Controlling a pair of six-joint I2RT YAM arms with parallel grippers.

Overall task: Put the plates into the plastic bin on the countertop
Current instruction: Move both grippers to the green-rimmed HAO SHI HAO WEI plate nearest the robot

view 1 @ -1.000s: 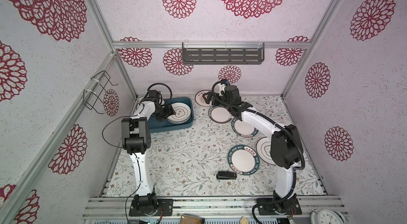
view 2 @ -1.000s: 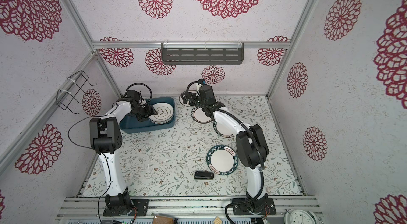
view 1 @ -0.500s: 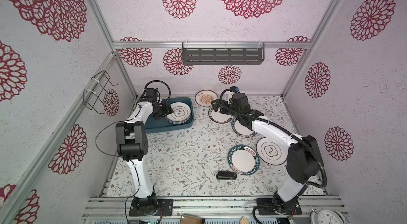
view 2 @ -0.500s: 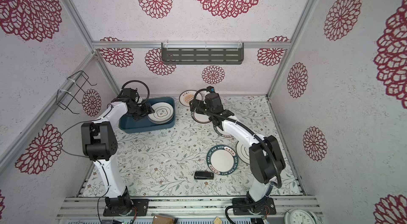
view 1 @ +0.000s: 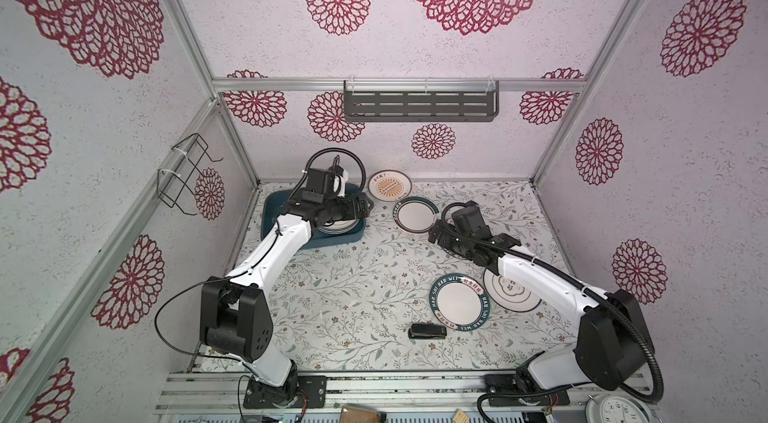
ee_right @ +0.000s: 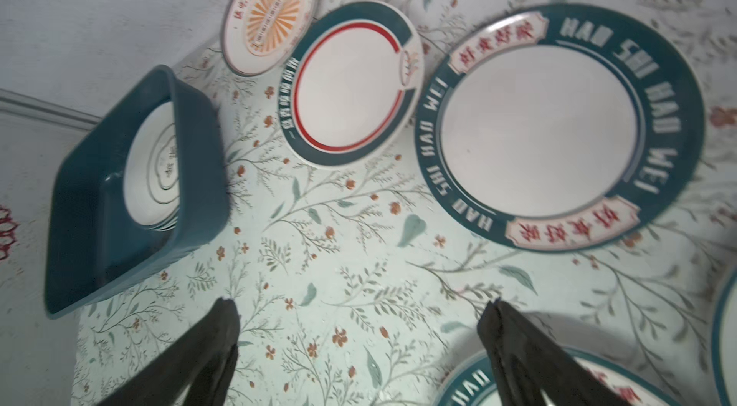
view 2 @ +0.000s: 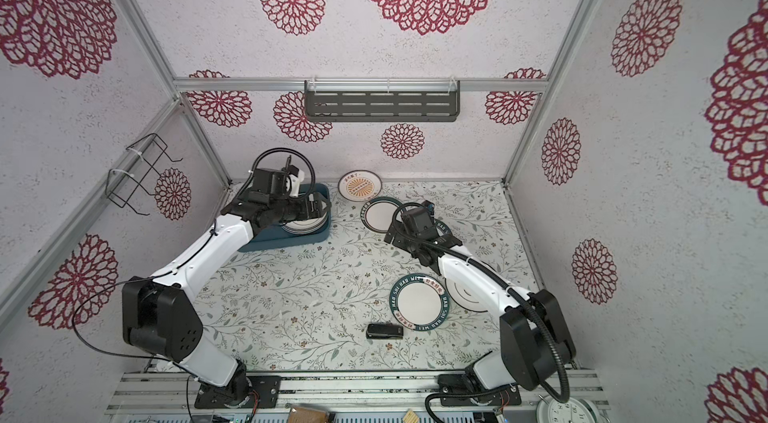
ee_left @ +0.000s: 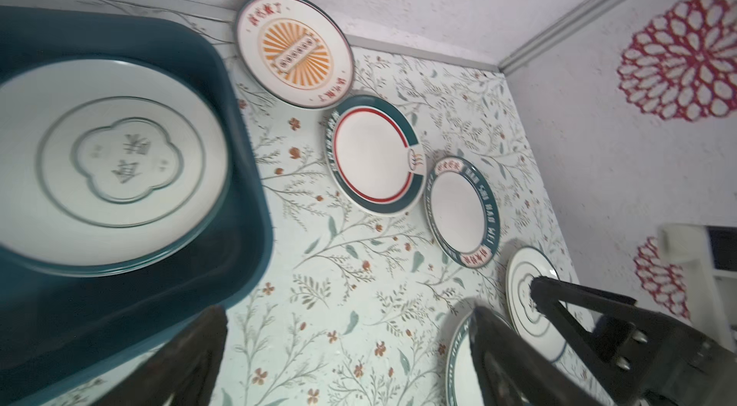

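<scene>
The dark teal, round-cornered plastic bin (view 1: 272,209) stood at the rear left of the worktop (view 1: 353,275), holding a stack of round white plates (ee_left: 111,160). Other glossy plates (view 1: 459,302) sat outside it on the vine-printed surface. Both the left pincer (ee_left: 347,316) and right pincer (ee_right: 359,304) were spread, empty.

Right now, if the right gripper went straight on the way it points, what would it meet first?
Probably the bare countertop just ahead of the open right gripper; the red-ringed plate lies further along that line. Depth is hard to judge.
</scene>
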